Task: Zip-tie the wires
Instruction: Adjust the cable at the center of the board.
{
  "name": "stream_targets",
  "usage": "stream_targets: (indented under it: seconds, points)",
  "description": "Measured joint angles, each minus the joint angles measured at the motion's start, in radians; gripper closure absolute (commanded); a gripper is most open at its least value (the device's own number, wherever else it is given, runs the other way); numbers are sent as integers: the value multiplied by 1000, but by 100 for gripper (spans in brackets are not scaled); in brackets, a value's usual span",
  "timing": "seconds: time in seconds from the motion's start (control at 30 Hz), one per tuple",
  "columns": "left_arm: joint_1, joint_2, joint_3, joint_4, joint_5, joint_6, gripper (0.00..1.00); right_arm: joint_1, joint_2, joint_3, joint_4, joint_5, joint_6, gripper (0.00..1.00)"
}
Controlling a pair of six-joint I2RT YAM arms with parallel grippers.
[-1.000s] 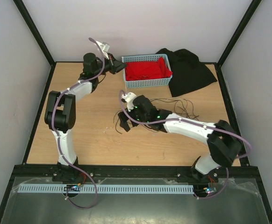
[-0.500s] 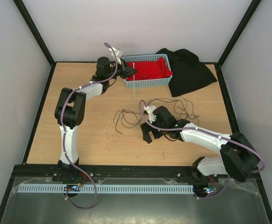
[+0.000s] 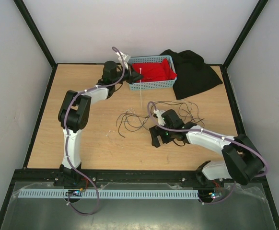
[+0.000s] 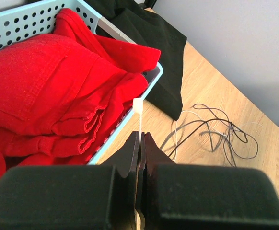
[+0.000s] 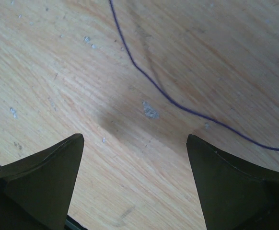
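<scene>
The wires (image 3: 134, 120) lie in loose dark loops mid-table, with more strands (image 3: 187, 108) behind the right arm; the left wrist view shows them (image 4: 211, 129) on the wood past the basket. My left gripper (image 3: 133, 74) (image 4: 141, 135) is shut on a white zip tie (image 4: 139, 117), whose strip (image 3: 142, 93) hangs toward the table beside the basket's front. My right gripper (image 3: 155, 140) (image 5: 134, 139) is open low over bare wood, just near of the wires. One thin strand (image 5: 168, 98) crosses ahead of its fingertips, not between them.
A light blue basket (image 3: 151, 85) holding red cloth (image 3: 151, 72) stands at the back centre. A black cloth (image 3: 192, 74) lies to its right. Black frame rails border the wooden table (image 3: 91, 139).
The left arm swung right from the back left to the basket's front, carrying the zip tie. The right arm drew back to the right, uncovering the wires' left loops.
</scene>
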Motion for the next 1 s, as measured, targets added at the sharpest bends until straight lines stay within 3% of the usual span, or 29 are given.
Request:
stream_targets:
  seconds: [0.33,1.0]
  points:
    - [-34,0,-90,6,-4,25,100,-111,156,124,38,16,-29,1]
    - [-88,0,-280,146,-52,-23,100,-149,397,314,225,1,-17,1]
